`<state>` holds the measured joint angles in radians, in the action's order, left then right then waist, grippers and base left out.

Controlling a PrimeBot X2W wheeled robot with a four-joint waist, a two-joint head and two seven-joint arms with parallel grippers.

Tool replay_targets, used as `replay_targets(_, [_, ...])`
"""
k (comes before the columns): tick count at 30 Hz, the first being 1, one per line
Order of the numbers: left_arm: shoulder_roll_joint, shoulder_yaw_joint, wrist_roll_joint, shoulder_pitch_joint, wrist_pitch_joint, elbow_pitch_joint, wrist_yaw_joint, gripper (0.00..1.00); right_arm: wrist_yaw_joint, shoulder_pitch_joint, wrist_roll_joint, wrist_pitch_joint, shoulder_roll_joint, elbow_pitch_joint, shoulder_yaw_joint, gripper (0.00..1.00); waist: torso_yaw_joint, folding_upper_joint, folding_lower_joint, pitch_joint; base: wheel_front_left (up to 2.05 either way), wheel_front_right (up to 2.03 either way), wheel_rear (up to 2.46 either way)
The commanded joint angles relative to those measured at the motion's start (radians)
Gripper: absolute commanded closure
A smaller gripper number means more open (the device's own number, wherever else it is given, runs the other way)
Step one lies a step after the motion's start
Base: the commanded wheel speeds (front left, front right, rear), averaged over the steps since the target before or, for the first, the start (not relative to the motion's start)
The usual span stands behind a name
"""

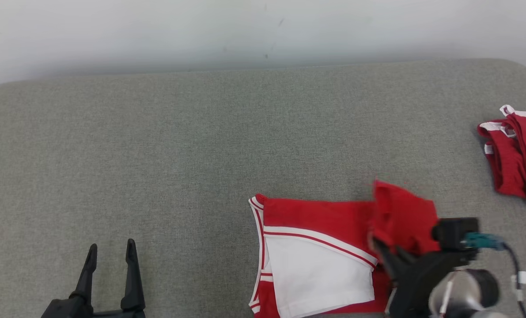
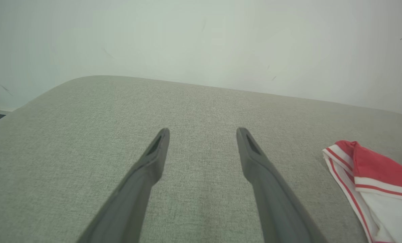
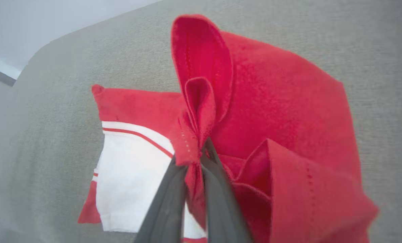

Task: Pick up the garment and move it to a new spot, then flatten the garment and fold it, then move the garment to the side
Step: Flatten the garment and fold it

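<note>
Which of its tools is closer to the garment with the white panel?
Right. The right tool is shut on a raised red corner of the garment. The left tool hangs open over the grey surface, apart, off to its left.

The grey worktop (image 1: 157, 145) gives open passage from 8 through 12 to 2 o'clock. At 5 o'clock the garment (image 1: 315, 251), pinched up by the right end effector (image 1: 384, 248), blocks the way. At 3 o'clock a red pile (image 1: 516, 154), perhaps folded clothes, crowds the edge.
</note>
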<state>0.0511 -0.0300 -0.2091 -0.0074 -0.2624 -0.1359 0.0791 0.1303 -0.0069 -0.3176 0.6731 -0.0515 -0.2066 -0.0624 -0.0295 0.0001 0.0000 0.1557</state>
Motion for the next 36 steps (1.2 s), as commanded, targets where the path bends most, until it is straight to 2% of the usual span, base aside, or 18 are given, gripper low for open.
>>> replay_targets(1, [-0.001, 0.003, -0.002, -0.004, -0.003, -0.002, 0.0, 0.0, 0.0, -0.005, -0.02, -0.016, 0.002, 0.017, 0.04, 1.0, 0.003, -0.0001, 0.0, 0.0, 0.0, 0.0, 0.0])
replay_targets(5, [-0.001, 0.011, -0.006, -0.01, -0.003, -0.007, 0.002, 0.0, 0.0, -0.049, -0.023, -0.066, 0.003, 0.089, 0.154, 1.0, 0.019, -0.0001, 0.0, -0.004, 0.0, 0.0, 0.0])
replay_targets(11, [-0.001, 0.018, -0.011, -0.007, -0.003, -0.015, 0.005, 0.0, 0.0, -0.133, -0.042, -0.113, 0.003, 0.221, 0.267, 1.0, 0.052, -0.0001, 0.0, -0.01, 0.0, 0.0, 0.0])
replay_targets(21, [-0.001, 0.028, -0.02, 0.006, -0.003, -0.029, 0.005, 0.0, 0.0, -0.217, -0.111, -0.171, 0.003, 0.42, 0.375, 1.0, 0.091, -0.0001, 0.0, -0.027, 0.0, 0.0, 0.0])
replay_targets(22, [-0.001, 0.029, -0.02, 0.007, -0.003, -0.029, 0.005, 0.0, 0.0, -0.222, -0.115, -0.18, 0.003, 0.435, 0.38, 0.65, 0.093, -0.0001, 0.0, -0.028, 0.0, 0.0, 0.0])
replay_targets(23, [-0.001, 0.029, -0.02, 0.007, -0.003, -0.029, 0.005, 0.0, 0.0, -0.222, -0.115, -0.18, 0.003, 0.435, 0.38, 0.65, 0.093, -0.0001, 0.0, -0.028, 0.0, 0.0, 0.0])
replay_targets(24, [-0.001, 0.029, -0.02, 0.008, -0.003, -0.029, 0.005, 0.0, 0.0, -0.225, -0.124, -0.194, 0.003, 0.446, 0.379, 0.0, 0.093, -0.0001, 0.0, -0.029, 0.0, 0.0, 0.0])
replay_targets(31, [-0.001, 0.021, -0.02, 0.02, -0.003, -0.021, 0.0, 0.0, 0.0, -0.254, -0.208, -0.298, 0.003, 0.439, 0.363, 0.0, 0.079, -0.0001, 0.0, -0.038, 0.0, 0.0, 0.0])
replay_targets(36, [-0.001, 0.025, -0.022, 0.02, -0.003, -0.019, -0.002, 0.0, 0.0, -0.249, -0.347, -0.372, 0.003, 0.325, 0.315, 0.0, 0.072, -0.0001, 0.0, -0.039, 0.0, 0.0, 0.0])
